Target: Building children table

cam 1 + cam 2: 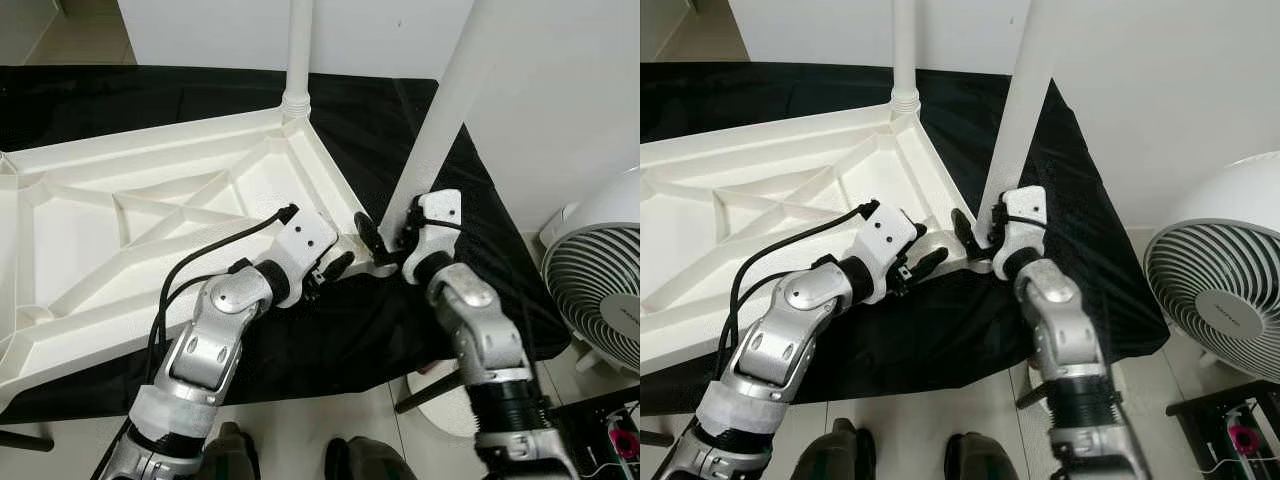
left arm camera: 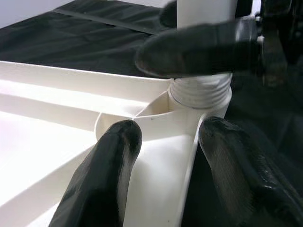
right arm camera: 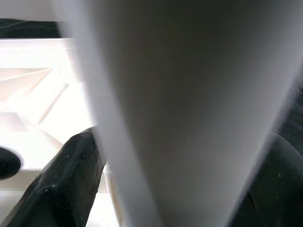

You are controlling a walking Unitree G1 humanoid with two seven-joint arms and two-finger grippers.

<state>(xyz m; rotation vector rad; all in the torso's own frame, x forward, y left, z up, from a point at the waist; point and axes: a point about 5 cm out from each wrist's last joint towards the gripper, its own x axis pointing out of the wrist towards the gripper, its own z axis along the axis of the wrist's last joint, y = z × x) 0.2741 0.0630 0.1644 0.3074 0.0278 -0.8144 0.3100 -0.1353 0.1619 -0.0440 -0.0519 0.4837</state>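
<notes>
An upturned white plastic table top (image 1: 120,180) lies on a black cloth (image 1: 380,110). One white leg (image 1: 298,50) stands upright in its far corner. A second white leg (image 1: 450,100) leans slightly over the near right corner, its threaded end (image 2: 199,92) sitting at the corner socket. My right gripper (image 1: 388,232) is shut on this leg just above the thread; the leg (image 3: 189,118) runs between its fingers (image 3: 61,184). My left gripper (image 1: 332,266) is open around the table top's corner rim beside the socket, with fingers (image 2: 109,175) on either side of the rim.
A white floor fan (image 1: 600,290) stands to the right of the clothed surface, with a dark rack (image 1: 600,420) in front of it. A white wall runs behind and to the right. My feet (image 1: 350,462) are at the near edge on a tiled floor.
</notes>
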